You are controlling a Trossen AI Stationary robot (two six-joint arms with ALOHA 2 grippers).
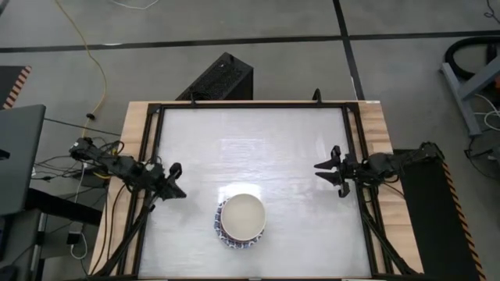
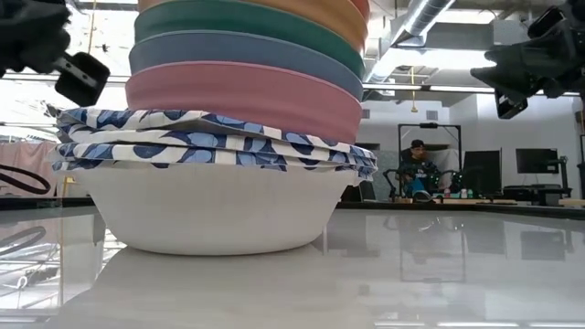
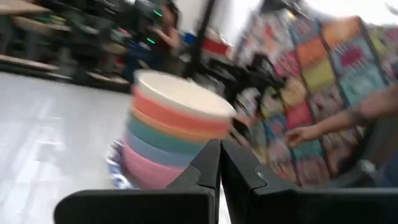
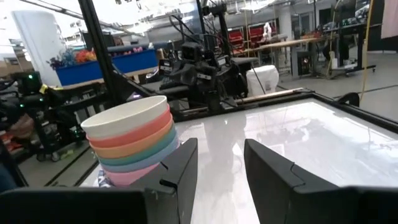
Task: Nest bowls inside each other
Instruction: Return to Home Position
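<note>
A single nested stack of bowls (image 1: 241,221) stands on the white table near its front edge, the bottom white bowl (image 2: 210,215) resting on the tabletop. Blue-patterned rims (image 2: 215,146) sit above it, then pink, blue, teal and orange bowls, with a cream bowl (image 4: 124,115) on top. My left gripper (image 1: 175,181) hovers shut at the table's left side, apart from the stack (image 3: 174,134). My right gripper (image 1: 334,173) hovers open at the right side, nothing between its fingers.
A black frame (image 1: 254,104) runs around the white table surface. A person's hand and forearm (image 3: 348,118) show beyond the table in the left wrist view, and a seated person (image 2: 416,169) is in the room behind. Bare tabletop spreads across the far half.
</note>
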